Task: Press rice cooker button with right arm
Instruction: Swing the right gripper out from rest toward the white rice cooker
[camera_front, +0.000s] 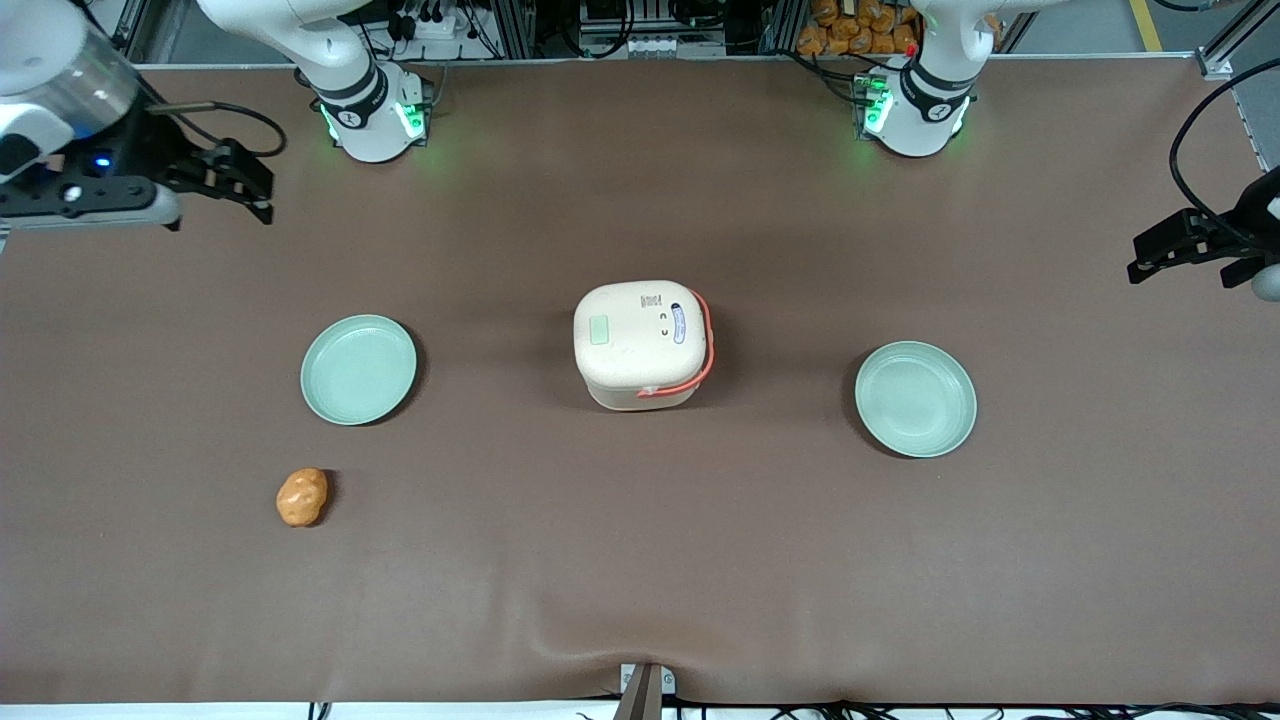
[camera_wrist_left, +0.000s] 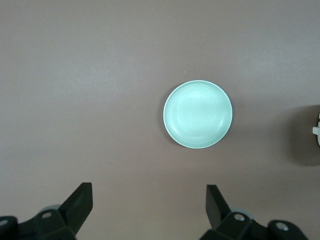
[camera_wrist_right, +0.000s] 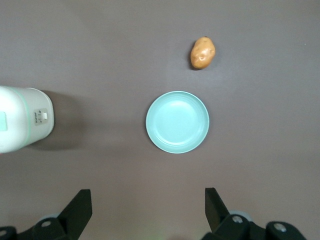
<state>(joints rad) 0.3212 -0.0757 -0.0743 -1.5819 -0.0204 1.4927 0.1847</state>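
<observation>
- Two black fingers (camera_wrist_right: 80, 207) of the gripper (camera_front: 243, 185) stand spread wide apart with nothing held between them; in the wrist view only brown table shows in the gap
- The gripper hangs above the table (camera_front: 640, 560) at the working arm's end, farther from the front camera than every object on the cloth, at the tip of the right arm (camera_front: 60, 110)
- A pale green plate (camera_front: 358, 369) is the closest thing to the gripper; it lies flat, nearer to the front camera than the gripper, and holds nothing; the right wrist view shows it too (camera_wrist_right: 177, 122)
- A potato (camera_front: 302, 497), orange-brown, lies on the cloth near that plate but apart from it, nearer still to the front camera; it shows in the right wrist view as well (camera_wrist_right: 202, 52)
- The cooker (camera_front: 641, 343) stands upright mid-table, well apart from the gripper, with its lid closed
- The button (camera_front: 599, 330) is a pale green patch on the cream lid, on the part of the lid toward the working arm's end; nothing touches it
- A coral handle (camera_front: 706, 345) loops round the cooker's edge toward the parked arm's end
- In the right wrist view the cooker (camera_wrist_right: 22, 125) is cut by the frame edge, with a green strip of its rim showing
- A second plate (camera_front: 915, 398) lies toward the parked arm's end, well apart from the cooker, also bare
</observation>
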